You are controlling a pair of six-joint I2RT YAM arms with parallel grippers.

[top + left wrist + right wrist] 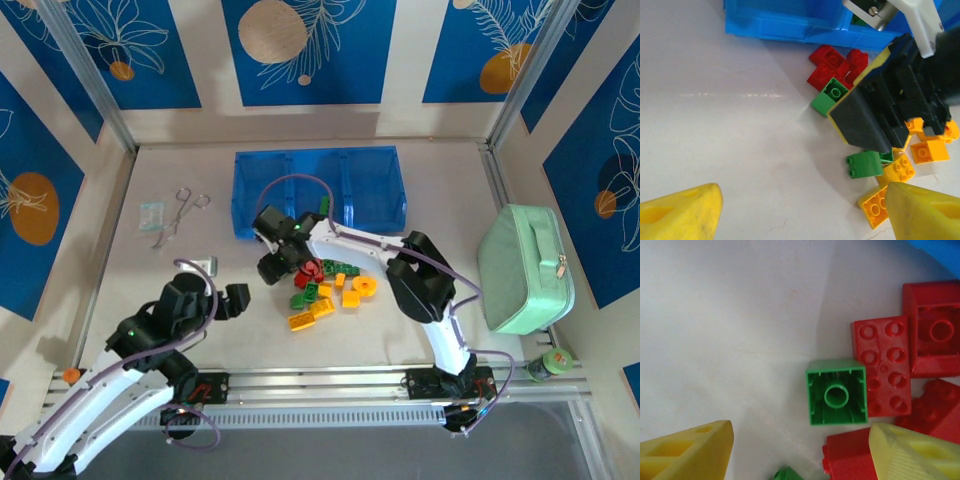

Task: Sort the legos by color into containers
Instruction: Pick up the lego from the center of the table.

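Near bottom left of overhead view: left pincer [236,299] above bare desk [340,345], fingers spread wide, holding nothing. Mid-frame: legos [328,288] heaped loose, short of containers [320,190] at far side. Right pincer [278,266] poised at pile's left edge, fingers spread, gripping nothing; upturned green brick [836,398] just ahead of fingertips, against red brick [884,365]. Step in hand, likely: picking one brick. Next move calls for straddling green brick alone, clear of red neighbours, then pinching.
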